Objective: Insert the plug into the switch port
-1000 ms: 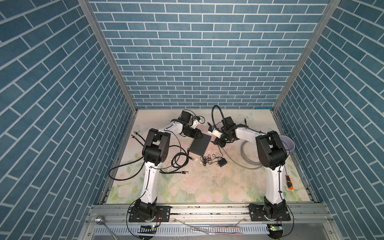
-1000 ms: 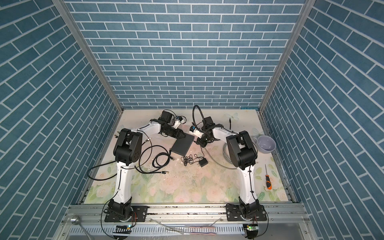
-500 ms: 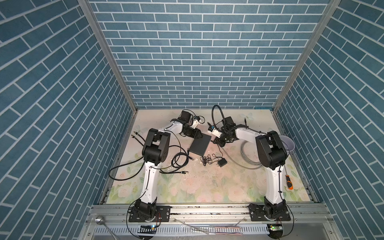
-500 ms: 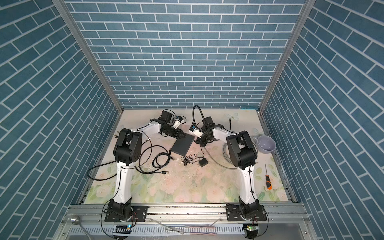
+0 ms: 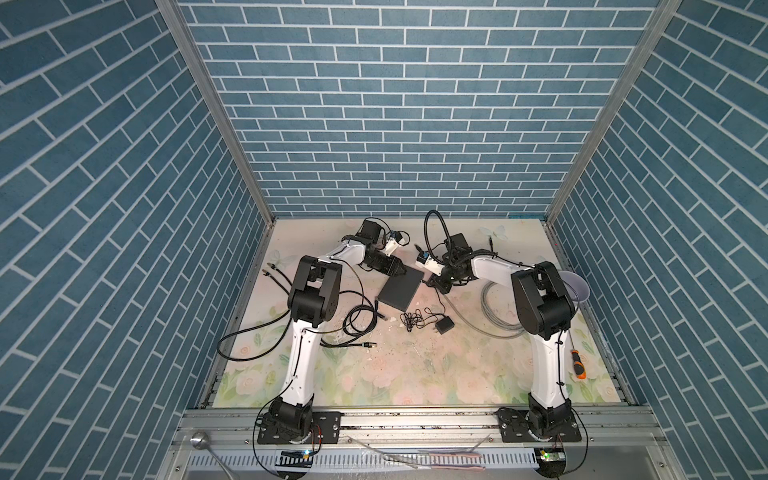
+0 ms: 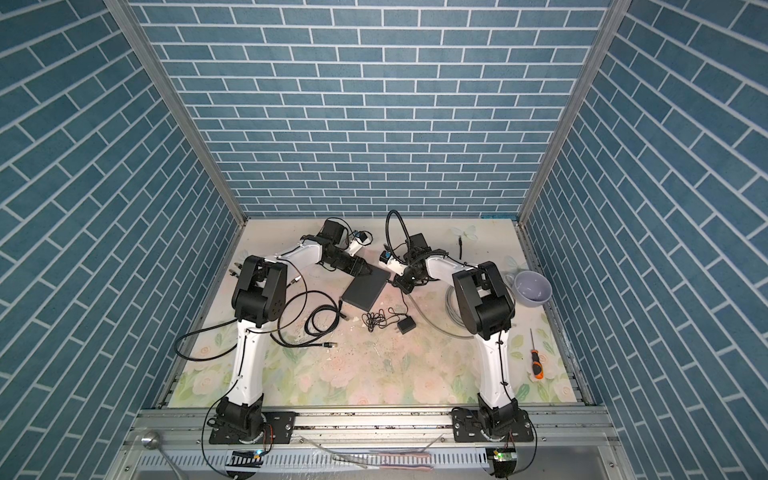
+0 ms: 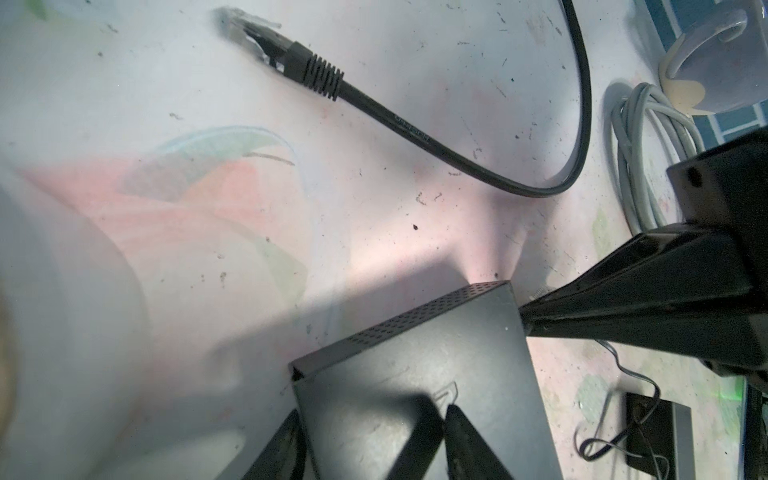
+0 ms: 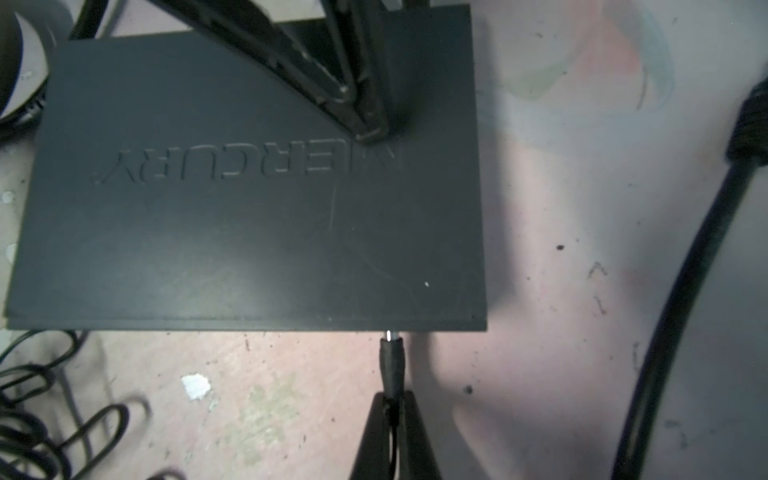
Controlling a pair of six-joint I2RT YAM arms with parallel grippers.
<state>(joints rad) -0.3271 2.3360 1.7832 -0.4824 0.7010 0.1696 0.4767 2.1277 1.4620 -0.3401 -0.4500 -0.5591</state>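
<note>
Flat matte-black rectangular switch (image 5: 401, 291) lies flat on the floral-print counter (image 5: 415, 374), far centre, skewed to the counter's edges, between the two arms. Right wrist view: top face has "MERCURY" embossed, plus fine scratches and a small white speck near one corner. Left wrist view: one short side is perforated with rows of small vent holes; corners are square.

Right end effector (image 8: 392, 401): closed on the small black barrel plug (image 8: 392, 361), pinching its rear end where the thin wire leaves. Plug points square at the switch's long side, near a corner. Its silver tip sits right at the side wall, black body outside. Can't tell how far the tip is in.

Left end effector (image 7: 372, 411): jaws apart, straddling the long edge opposite the plug. One finger (image 7: 461, 440) comes down on the top face beside the lettering, the other sits just outside that edge. Not clamped on the switch.

Just beside the switch, on its near side: tangle of thin black wire (image 5: 411, 322) and a small black cube power adapter (image 5: 444, 325). Black Ethernet cable with clear connector (image 7: 307, 66) lies loose on the counter, apart from the switch. Grey coiled cable (image 5: 494, 316) by the right arm, lavender cup (image 6: 532, 289) at the right wall, orange-handled screwdriver (image 6: 536, 365) well apart on the right.
</note>
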